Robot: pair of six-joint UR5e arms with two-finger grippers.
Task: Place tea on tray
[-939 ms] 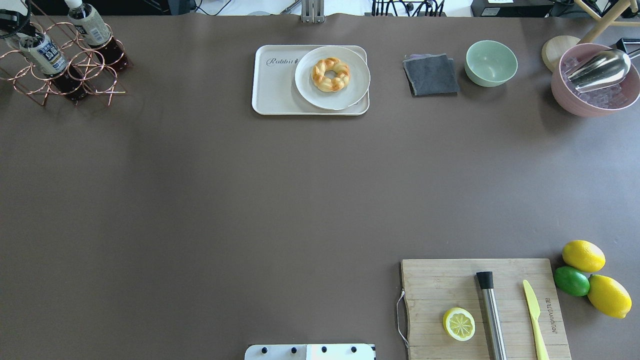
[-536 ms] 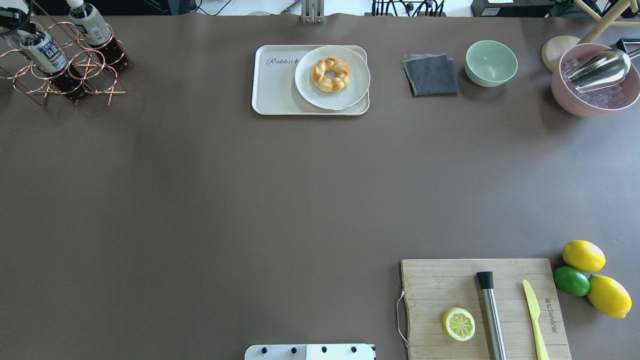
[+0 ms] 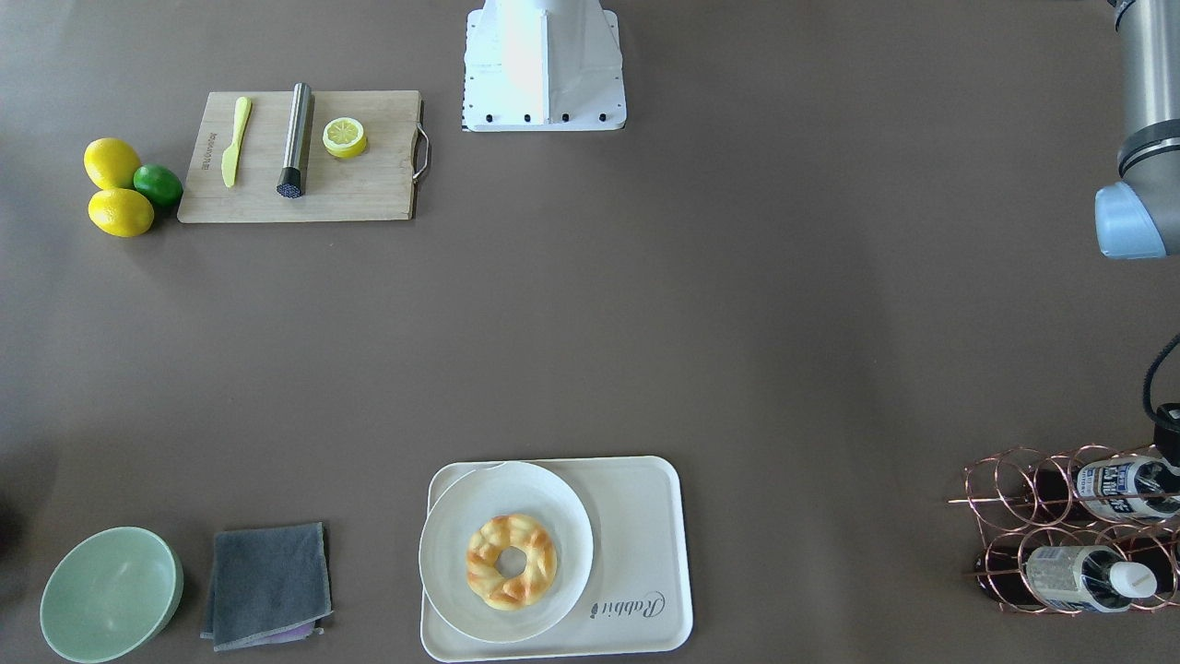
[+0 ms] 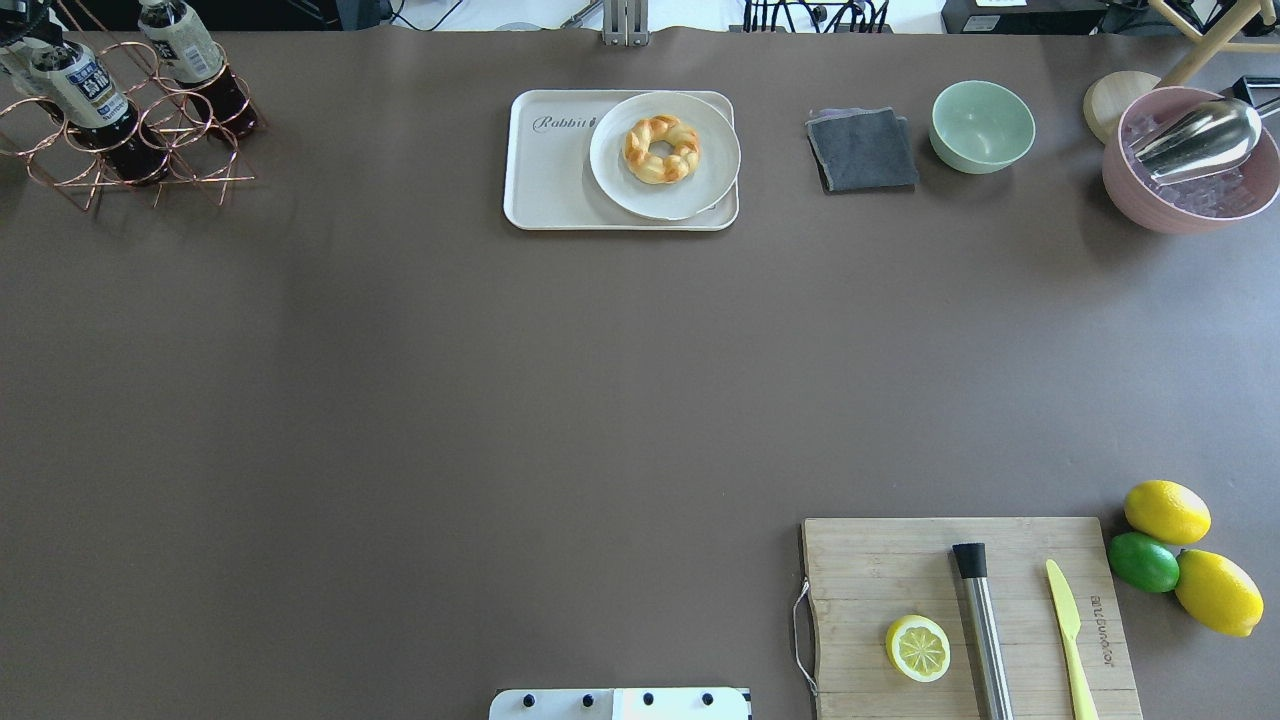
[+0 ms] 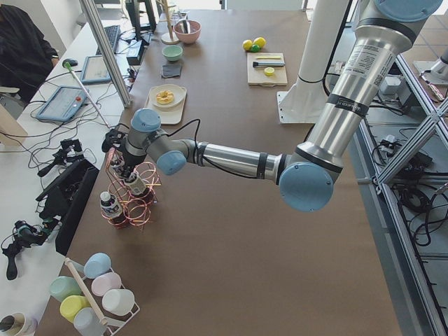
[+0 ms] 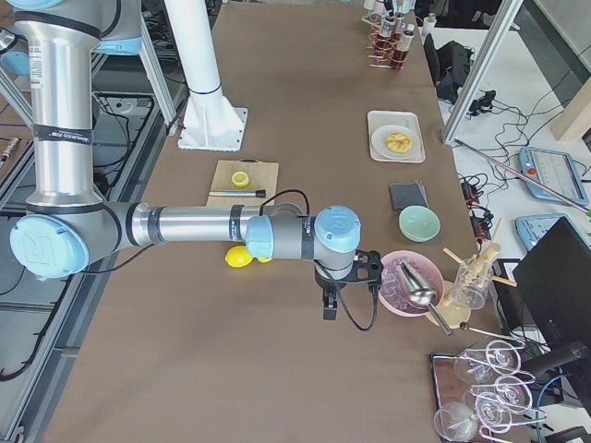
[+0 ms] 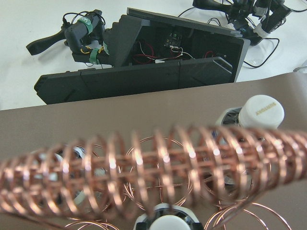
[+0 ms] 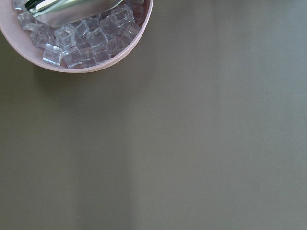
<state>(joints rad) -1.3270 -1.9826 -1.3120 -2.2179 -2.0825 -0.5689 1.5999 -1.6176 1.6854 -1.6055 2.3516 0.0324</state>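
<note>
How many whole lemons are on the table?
2. The far lemon and the near lemon lie in a cluster with the lime, beside the cutting board. A lemon half on the board is not counted. None seems hidden.

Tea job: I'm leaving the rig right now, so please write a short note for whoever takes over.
Left gripper: at the rack, near the cap end of the tea; open or shut cannot be told.
Right gripper: hangs over the table beside the ice bowl; state cannot be told.
Tea: lies in the rack at the far left corner, beside a second bottle.
Tray: far middle, a plate with bread on one end, the "Rabbit" end bare.
Done: nothing placed.
Left to do: lift the tea out, carry it to the tray's bare end, release.
</note>
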